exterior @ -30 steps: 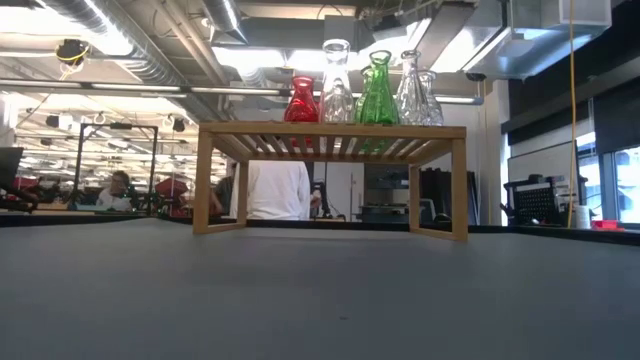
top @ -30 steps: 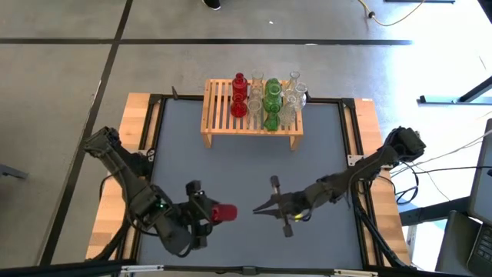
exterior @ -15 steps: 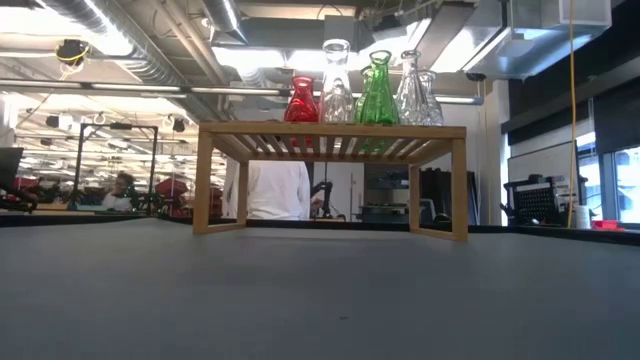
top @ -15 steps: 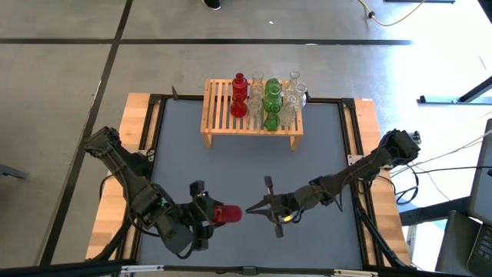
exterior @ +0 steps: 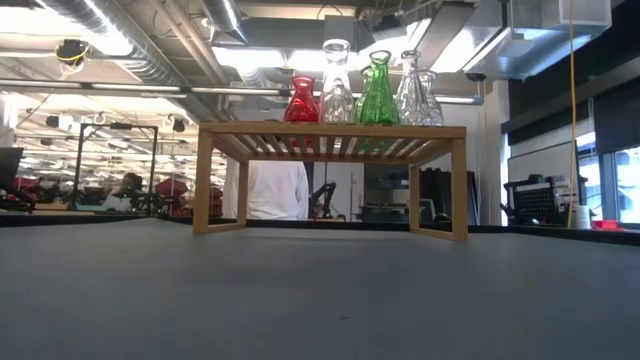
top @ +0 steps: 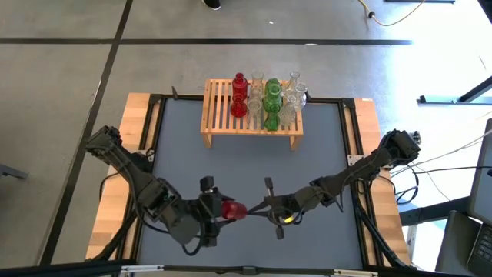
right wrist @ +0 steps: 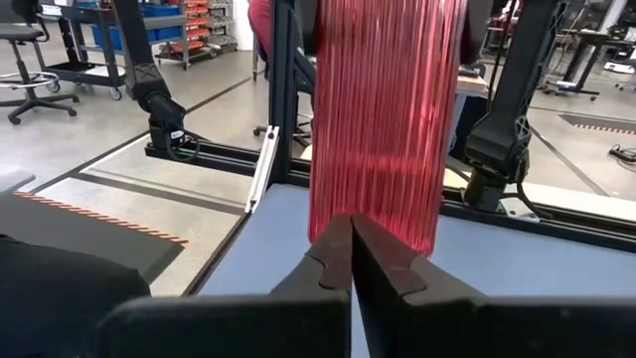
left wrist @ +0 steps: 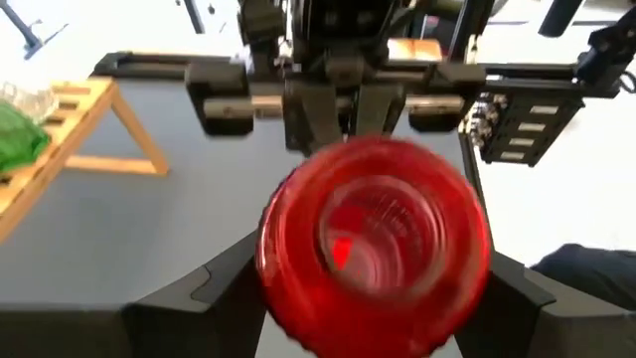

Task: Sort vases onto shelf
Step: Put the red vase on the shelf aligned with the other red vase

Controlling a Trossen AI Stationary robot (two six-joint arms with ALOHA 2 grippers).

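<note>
My left gripper is near the table's front edge, part open, holding a red ribbed vase. My right gripper is shut, its tips right at the vase's end that points toward the table's right. The light-wood shelf stands on its short legs at the far middle of the table. On its slats stand a red vase, green vases and clear ones. The low view shows only the shelf and those vases, neither gripper. My left gripper pinches the red vase by its two opposite sides, one finger on each side. The vase runs lengthwise along the fingers, its round end facing the wrist camera. It slants down toward the table's right, clear of the table. My right gripper has its shut fingertips in front of the vase's lower end; I cannot tell whether they touch it.
Bare grey mat lies between the shelf and the grippers. Wooden boards and black rails edge the table on both sides. The shelf's left slats carry nothing. A person stands in the room behind the shelf.
My left gripper has gone toward the table's right and slightly up with the red vase, turning as it went. My right gripper, kept shut, has gone toward the table's left up to the vase, then held still.
</note>
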